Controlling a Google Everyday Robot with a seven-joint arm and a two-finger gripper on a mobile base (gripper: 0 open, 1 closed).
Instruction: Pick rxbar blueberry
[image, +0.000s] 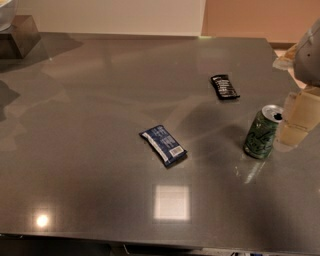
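The rxbar blueberry (163, 145) is a flat dark-blue wrapper with pale text and a white barcode patch. It lies flat near the middle of the grey table (100, 100), turned diagonally. My gripper (294, 122) is at the right edge of the view, just right of a green can (262, 132), far to the right of the bar. It holds nothing that I can see.
The green can stands upright right of the bar. A smaller black wrapper with white text (224, 87) lies farther back. A dark block (17, 35) with a pale bowl on it stands at the back left corner. The table's front edge runs along the bottom.
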